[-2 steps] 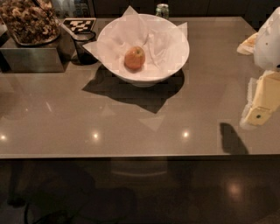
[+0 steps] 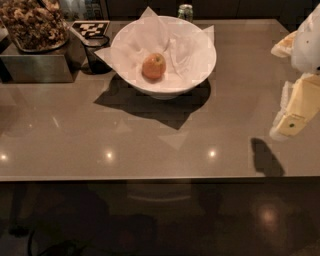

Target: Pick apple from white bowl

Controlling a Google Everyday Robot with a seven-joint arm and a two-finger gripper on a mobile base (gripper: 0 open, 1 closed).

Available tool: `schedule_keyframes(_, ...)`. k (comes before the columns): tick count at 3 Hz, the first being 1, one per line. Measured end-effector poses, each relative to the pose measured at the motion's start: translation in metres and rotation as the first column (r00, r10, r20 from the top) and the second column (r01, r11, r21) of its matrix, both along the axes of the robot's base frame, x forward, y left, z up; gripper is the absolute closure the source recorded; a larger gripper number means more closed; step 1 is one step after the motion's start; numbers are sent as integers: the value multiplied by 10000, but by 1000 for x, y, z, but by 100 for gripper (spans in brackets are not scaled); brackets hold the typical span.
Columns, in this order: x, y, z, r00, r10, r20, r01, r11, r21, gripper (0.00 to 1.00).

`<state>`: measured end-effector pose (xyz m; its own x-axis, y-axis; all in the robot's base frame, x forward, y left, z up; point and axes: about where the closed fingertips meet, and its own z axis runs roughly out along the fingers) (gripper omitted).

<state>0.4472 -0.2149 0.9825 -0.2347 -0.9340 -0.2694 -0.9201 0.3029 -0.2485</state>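
The apple [image 2: 153, 66], small, round and orange-red with a yellowish patch, lies inside the white bowl [image 2: 200, 75] on crinkled white paper that sticks up in points. The bowl stands at the back middle of the grey table. My gripper [image 2: 292, 112] is at the right edge of the view, above the table's right side, well to the right of the bowl and apart from it. Only part of it shows.
A small dark cup [image 2: 95, 52] stands just left of the bowl. A metal box [image 2: 35, 65] with a tray of brown snacks sits at the back left, with a black-and-white tag [image 2: 90, 28] to its right. A green can [image 2: 185, 12] stands behind the bowl. The table's front edge [image 2: 150, 177] runs across.
The view has not shifted; the bowl and apple keep their place on the table. The gripper stays at the right edge.
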Motion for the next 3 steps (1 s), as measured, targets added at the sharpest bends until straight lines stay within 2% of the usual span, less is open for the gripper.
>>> schedule_keyframes(1,26,6,12,9960,-719,525,650,9902,1234,0)
schedule_keyframes(2,56,21,20,9858,-1364,979,1095,9642,2415,0)
schedule_keyframes(3,59,23,22,9835,-1428,1114,1114,9619,2496,0)
